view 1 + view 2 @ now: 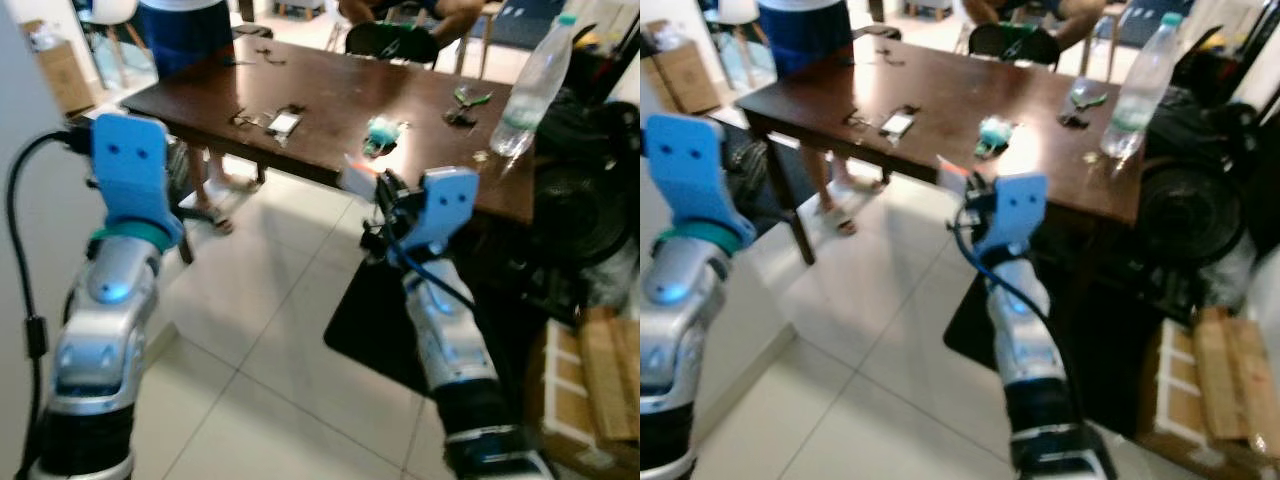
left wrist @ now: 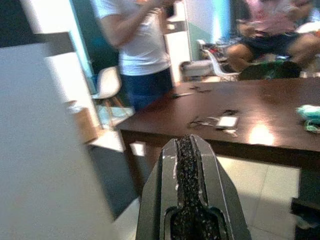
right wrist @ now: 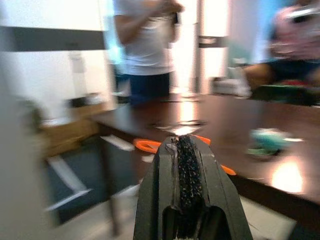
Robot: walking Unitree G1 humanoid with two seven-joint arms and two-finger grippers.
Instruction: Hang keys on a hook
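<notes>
A bunch of keys (image 1: 252,121) with a white tag (image 1: 284,123) lies on the dark wooden table (image 1: 330,90). Further right on the table lie a teal object (image 1: 383,132) and another small key bunch with green (image 1: 466,99). Both arms are raised in front of the table. My right gripper (image 3: 186,142) is shut at the table's near edge, and an orange strap (image 3: 145,146) sticks out on both sides of its tips, apparently pinched. My left gripper (image 2: 189,142) is shut and empty, held to the left beside a white wall panel (image 2: 45,150).
A clear plastic bottle (image 1: 535,85) stands at the table's right end. A person stands behind the table (image 1: 185,25) and another sits there (image 1: 420,15). A black mat (image 1: 375,320) lies on the tile floor, with cardboard boxes (image 1: 600,380) and dark bags (image 1: 580,220) at right.
</notes>
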